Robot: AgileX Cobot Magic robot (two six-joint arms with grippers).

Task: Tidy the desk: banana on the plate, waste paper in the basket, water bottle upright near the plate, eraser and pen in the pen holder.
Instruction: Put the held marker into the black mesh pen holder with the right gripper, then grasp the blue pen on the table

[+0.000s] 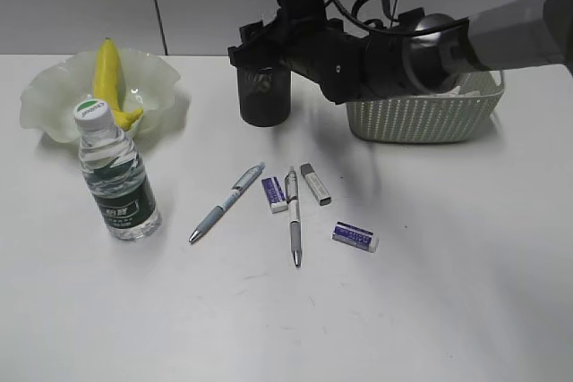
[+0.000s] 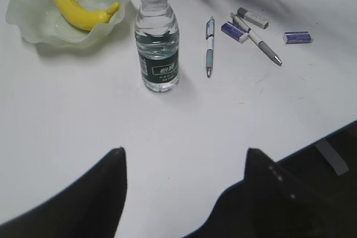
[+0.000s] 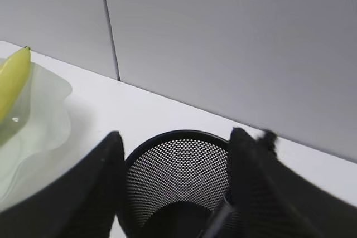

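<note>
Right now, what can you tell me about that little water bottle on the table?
The water bottle is small, clear plastic, with ribbed sides, a dark green label with white print, and a white cap topped green. It looks nearly full. It stands upright on the white desk, just in front of the pale green plate holding the banana. Nothing grips it; a pen lies apart to its right.
</note>
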